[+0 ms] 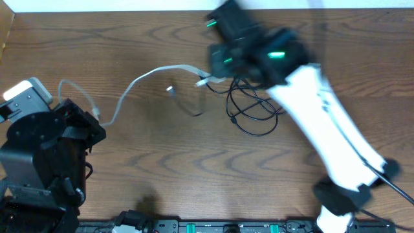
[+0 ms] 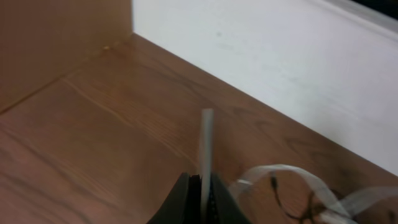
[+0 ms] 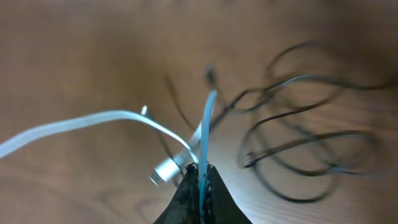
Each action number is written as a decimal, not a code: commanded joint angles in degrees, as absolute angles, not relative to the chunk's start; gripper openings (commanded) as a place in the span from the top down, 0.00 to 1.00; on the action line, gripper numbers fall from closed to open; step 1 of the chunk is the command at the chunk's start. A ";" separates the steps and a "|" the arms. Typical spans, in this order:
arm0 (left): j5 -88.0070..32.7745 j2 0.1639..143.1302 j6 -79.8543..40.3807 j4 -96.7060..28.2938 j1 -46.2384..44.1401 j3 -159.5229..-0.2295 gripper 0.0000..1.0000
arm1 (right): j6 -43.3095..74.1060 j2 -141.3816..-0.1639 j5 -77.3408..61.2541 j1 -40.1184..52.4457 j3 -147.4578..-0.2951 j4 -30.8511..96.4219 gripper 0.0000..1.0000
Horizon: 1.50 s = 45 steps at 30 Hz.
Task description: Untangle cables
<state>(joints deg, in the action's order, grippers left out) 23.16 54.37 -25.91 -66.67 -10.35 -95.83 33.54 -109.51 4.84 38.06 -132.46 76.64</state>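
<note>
Where white cable (image 1: 162,68) ends, black cables (image 1: 252,110) near wall (image 1: 97,5)

Wood table (image 1: 162,168) w/ white wall (image 2: 280,56) behind, wood side panel (image 2: 50,43) at left.

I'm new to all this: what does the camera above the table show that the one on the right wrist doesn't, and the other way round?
Only the overhead view shows both arms, the left arm at the lower left and the right arm reaching across the table, with the white cable running between them. Only the right wrist view shows, close up, the right gripper pinched shut on that cable. Both show the white cable and the looped black cables.
</note>
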 commanded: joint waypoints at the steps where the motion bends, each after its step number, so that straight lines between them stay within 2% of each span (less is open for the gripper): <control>1: 27.73 54.48 -26.48 -66.74 -10.33 -96.18 0.93 | 36.40 -105.45 9.52 35.22 -133.82 79.99 0.98; 2: 27.70 54.57 -26.76 -66.72 -10.33 -96.18 0.93 | 36.40 -105.32 9.47 34.63 -133.82 81.45 0.97; 4: 27.70 54.61 -26.92 -66.61 -10.33 -96.18 0.93 | 36.38 -105.45 9.50 34.26 -133.64 83.83 0.79; 5: 27.70 54.61 -26.92 -66.57 -10.33 -96.18 0.93 | 36.36 -105.67 9.54 34.26 -133.27 84.71 0.67; 6: 27.70 54.61 -26.92 -66.57 -10.33 -96.18 0.93 | 36.36 -105.84 9.54 34.26 -132.73 85.56 0.49; 7: 27.70 54.61 -26.92 -66.57 -10.33 -96.18 0.93 | 36.36 -106.13 9.52 34.28 -132.25 86.04 0.27; 8: 27.70 54.61 -26.92 -66.57 -10.33 -96.18 0.93 | 36.36 -106.32 9.52 34.33 -131.83 86.43 0.11; 9: 27.70 54.61 -26.92 -66.57 -10.33 -96.18 0.93 | 36.36 -106.76 9.52 34.41 -131.41 86.72 0.04; 15: 26.68 54.61 -29.02 -66.30 -10.33 -96.18 0.92 | 33.58 -110.48 1.52 35.40 -130.43 87.20 0.01; 20: 16.29 54.61 -27.49 -59.48 -10.33 -96.18 0.92 | 17.85 -114.89 -16.97 37.76 -130.43 83.90 0.01; 23: 9.67 54.61 -25.34 -53.54 -10.33 -96.25 0.93 | 10.04 -117.49 -23.18 40.29 -130.43 82.11 0.01; 30: 4.82 54.61 -26.00 -45.74 -10.33 -96.31 0.93 | 10.02 -120.36 -32.51 44.91 -130.43 73.67 0.01; 34: 0.21 54.61 -26.50 -43.05 -10.33 -96.38 0.93 | 15.59 -120.36 -39.66 46.37 -130.43 65.39 0.01; 42: -6.68 54.61 -27.22 -40.21 -10.33 -96.68 0.93 | 39.46 -120.70 -36.99 49.23 -130.43 55.20 0.01; 45: -7.38 54.61 -26.87 -40.21 -10.33 -96.68 0.93 | 39.51 -121.10 -36.95 49.67 -130.43 53.32 0.02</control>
<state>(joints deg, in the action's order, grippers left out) -4.12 54.65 -27.16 -40.49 -10.35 -95.83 34.28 -120.70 -36.75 48.95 -130.10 54.17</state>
